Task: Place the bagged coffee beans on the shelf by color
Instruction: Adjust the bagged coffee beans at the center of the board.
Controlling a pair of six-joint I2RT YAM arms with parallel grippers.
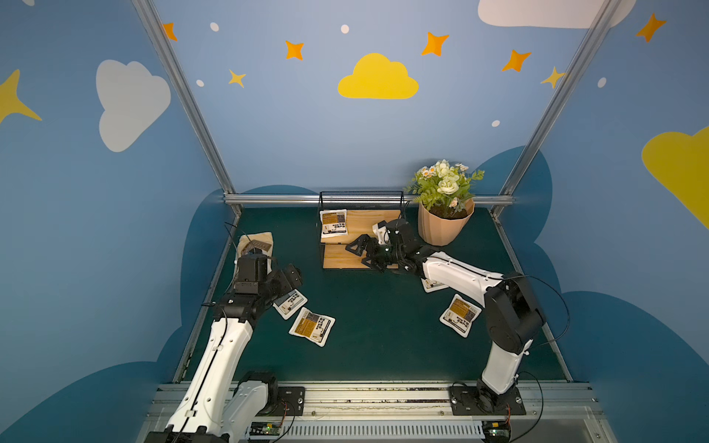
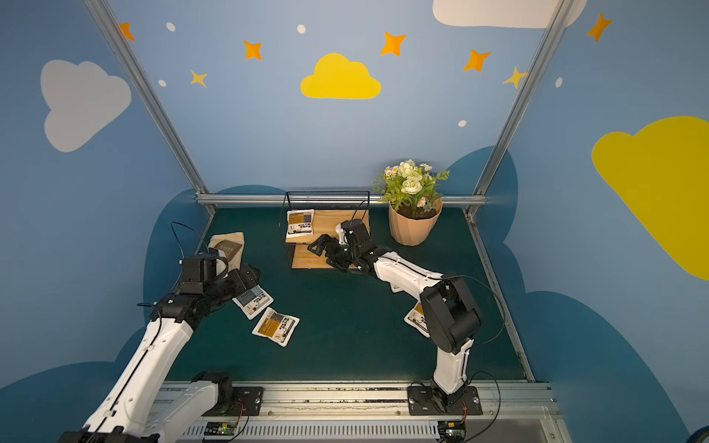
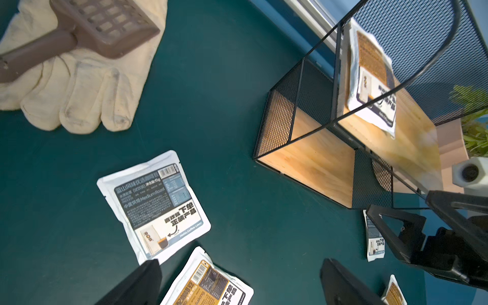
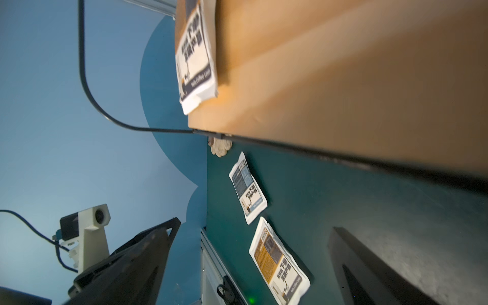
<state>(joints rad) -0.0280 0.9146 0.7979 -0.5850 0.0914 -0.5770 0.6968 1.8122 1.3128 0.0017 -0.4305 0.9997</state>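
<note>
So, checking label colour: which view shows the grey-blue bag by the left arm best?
Left wrist view: the grey-blue bag is close, print sharp. Both top views show it small, partly under the arm; right wrist, small and slanted.

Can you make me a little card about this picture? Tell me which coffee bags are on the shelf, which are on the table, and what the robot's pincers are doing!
On the shelf: shelved yellow bag, lying on the upper board
On the table, yellow: middle yellow bag, right yellow bag
On the table, grey-blue: left grey-blue bag, hidden grey-blue bag mostly under the right arm
Right pincer: open, empty, over the lower board
Left pincer: open, empty, near the left grey-blue bag
Other things: glove with brown scoop, flower pot
</note>
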